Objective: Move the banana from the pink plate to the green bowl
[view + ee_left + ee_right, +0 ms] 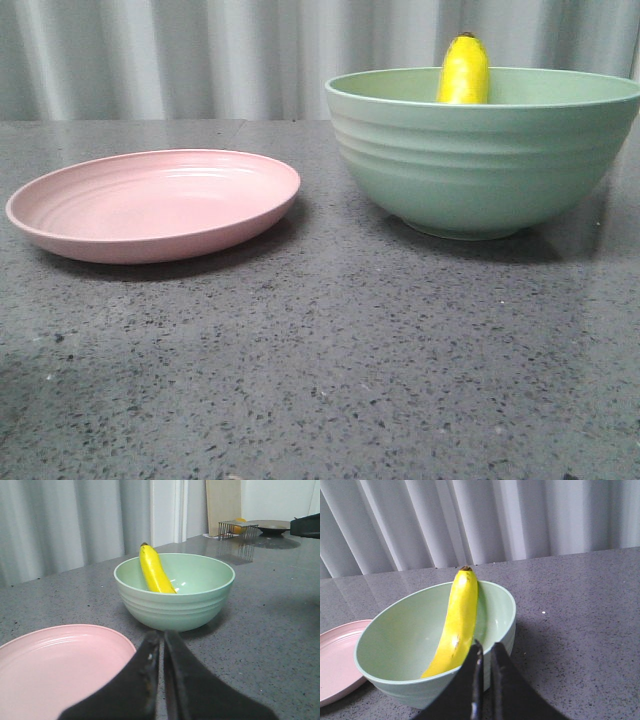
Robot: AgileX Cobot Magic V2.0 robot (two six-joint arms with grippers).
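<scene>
The yellow banana (464, 70) leans inside the green bowl (480, 160) at the right, its tip above the rim. It also shows in the left wrist view (155, 571) and the right wrist view (455, 625). The pink plate (150, 205) lies empty at the left. My left gripper (161, 636) is shut and empty, held back from the plate (55, 670) and the bowl (175, 600). My right gripper (486, 647) is shut and empty, held back from the bowl. Neither gripper shows in the front view.
The dark speckled table (320, 360) runs to a pale curtain (200, 50) at the back. In the left wrist view a wire rack (237, 530), a dark dish (272, 528) and a wooden board (223, 505) stand far off.
</scene>
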